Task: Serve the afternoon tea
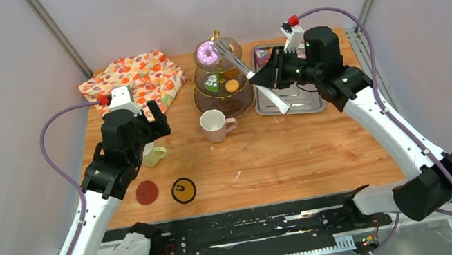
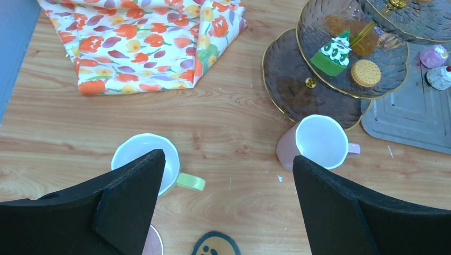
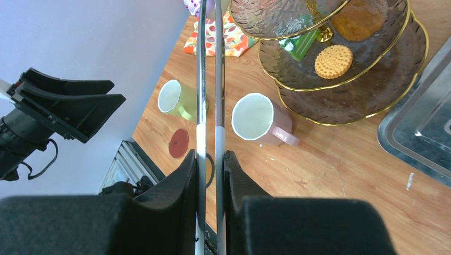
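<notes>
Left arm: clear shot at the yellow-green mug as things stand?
Probably yes. The left gripper hangs over the yellow-green mug with its jaws open, and nothing shows between them. The pink mug and the floral cloth lie well to the side, so the way down looks free.

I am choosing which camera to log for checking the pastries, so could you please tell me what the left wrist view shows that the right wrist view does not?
Only the left wrist view: two small cakes lying on the steel tray. Only the right wrist view: the metal tongs, clamped in the right gripper. Both: the pink mug, the green mug, and the tiered stand with its round biscuit and green cake.
</notes>
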